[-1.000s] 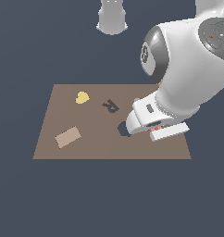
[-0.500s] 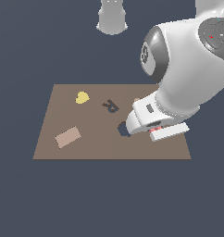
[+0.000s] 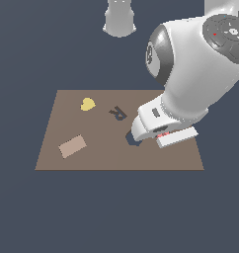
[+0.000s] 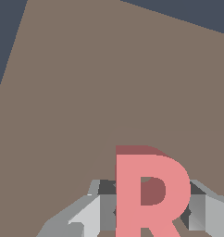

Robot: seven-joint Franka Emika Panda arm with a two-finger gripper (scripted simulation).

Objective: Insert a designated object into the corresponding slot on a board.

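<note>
The salmon-red R block (image 4: 148,194) sits between the pincer (image 4: 148,210) fingers in the wrist view, with a grey finger (image 4: 93,213) against each side of it, so the pincer is closed on the block. Bare brown board (image 4: 109,83) fills most of the rest of that view beyond the block.

In the exterior view the white arm's hand (image 3: 158,126) hangs low over the board (image 3: 82,160), toward the exterior view's right; the block itself is mostly hidden there behind the hand. A dark hexagonal hole (image 3: 131,139) shows just beside the hand's lower edge. The dark R-shaped slot (image 3: 118,113) lies near the board's middle, a little to the exterior view's left of the hand and apart from it. Further left are a yellow heart-like piece (image 3: 87,104) toward the far edge and a tan rectangular tile (image 3: 72,146) toward the near edge.
</note>
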